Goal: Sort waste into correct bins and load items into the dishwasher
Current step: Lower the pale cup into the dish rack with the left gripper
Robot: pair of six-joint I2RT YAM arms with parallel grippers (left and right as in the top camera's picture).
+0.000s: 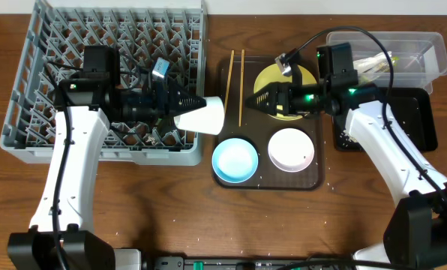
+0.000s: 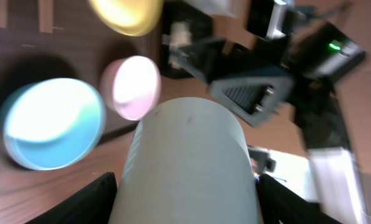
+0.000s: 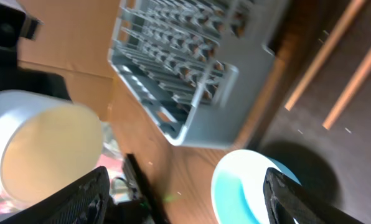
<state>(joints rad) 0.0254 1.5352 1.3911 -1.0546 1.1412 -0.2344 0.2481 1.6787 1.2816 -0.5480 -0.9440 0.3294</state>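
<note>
While my left hand (image 1: pixel 184 110) held the white cup (image 1: pixel 208 117) beside the dish rack (image 1: pixel 28 120), the yellow plate (image 1: pixel 268 76), blue bowl (image 1: pixel 234 161), white bowl (image 1: pixel 291 149) and chopsticks (image 1: pixel 238 86) sat unloaded.

yellow plate (image 1: pixel 267 81) half hidden, cup (image 2: pixel 185 168) cut off

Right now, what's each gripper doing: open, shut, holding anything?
Left gripper: closed on the white cup.
Right gripper: open, holding nothing.
</note>
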